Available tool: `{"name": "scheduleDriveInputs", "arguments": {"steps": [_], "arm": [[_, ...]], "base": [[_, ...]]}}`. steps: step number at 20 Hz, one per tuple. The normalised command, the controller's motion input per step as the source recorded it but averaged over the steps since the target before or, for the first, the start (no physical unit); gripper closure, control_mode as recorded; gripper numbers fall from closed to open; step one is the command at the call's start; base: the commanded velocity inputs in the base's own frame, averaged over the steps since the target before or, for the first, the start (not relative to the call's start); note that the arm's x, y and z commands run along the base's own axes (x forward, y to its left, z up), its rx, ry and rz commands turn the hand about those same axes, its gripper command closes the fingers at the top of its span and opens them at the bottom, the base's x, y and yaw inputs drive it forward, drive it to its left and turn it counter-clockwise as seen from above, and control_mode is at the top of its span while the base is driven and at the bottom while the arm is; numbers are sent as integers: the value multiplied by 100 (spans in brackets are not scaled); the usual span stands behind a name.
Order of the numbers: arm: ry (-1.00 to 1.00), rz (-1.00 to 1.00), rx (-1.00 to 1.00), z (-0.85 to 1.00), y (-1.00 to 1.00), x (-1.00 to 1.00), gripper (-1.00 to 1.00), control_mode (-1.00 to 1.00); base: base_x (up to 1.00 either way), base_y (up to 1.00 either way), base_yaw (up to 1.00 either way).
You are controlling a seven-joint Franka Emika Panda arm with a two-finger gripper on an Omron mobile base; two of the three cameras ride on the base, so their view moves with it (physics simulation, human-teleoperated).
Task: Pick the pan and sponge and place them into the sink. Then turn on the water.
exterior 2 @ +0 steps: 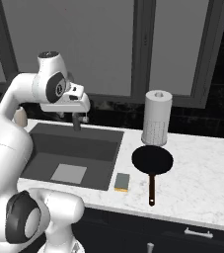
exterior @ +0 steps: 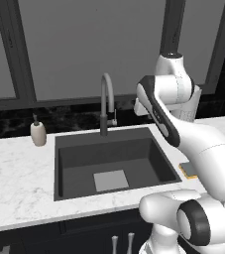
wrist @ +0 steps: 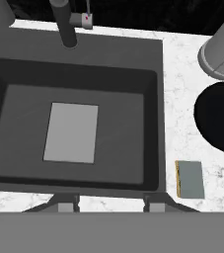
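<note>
The black pan (exterior 2: 153, 159) lies on the marble counter right of the sink (exterior 2: 74, 143), its reddish-brown handle pointing toward the front edge. Between pan and sink lies the flat sponge (exterior 2: 122, 182), green-grey side up, also seen as sponge (wrist: 190, 179) and sponge (exterior: 188, 169). My gripper (wrist: 109, 202) hangs high over the sink (wrist: 148, 123), looking straight down, open with nothing between its fingertips. The pan (wrist: 219, 123) is off to the right in the hand view. The grey gooseneck faucet (exterior: 105, 99) stands at the sink's back rim, and no water runs.
A tall paper towel roll (exterior 2: 157, 117) stands just behind the pan. A cream soap dispenser (exterior: 38, 133) sits at the sink's back left. The sink holds a light grey square (exterior: 111, 180) at its bottom. Windows and a dark backsplash close off the rear.
</note>
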Motion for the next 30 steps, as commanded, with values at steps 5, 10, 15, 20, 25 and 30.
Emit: {"name": "scheduleDriveInputs", "arguments": {"steps": [5, 10, 15, 20, 25, 30], "arm": [[0, 0, 0, 0, -13, -12, -100, -100], [0, -1, 0, -3, -40, -20, -100, -100], [0, 0, 0, -1, -46, -21, -100, -100], [0, 0, 0, -14, -51, -32, -100, -100], [0, 0, 0, -27, -52, -36, -100, -100], [0, -1, 0, -26, -47, -31, -100, -100]], "base": [[0, 0, 0], [0, 0, 0], [0, 0, 0], [0, 0, 0], [0, 0, 0], [0, 0, 0]]}}
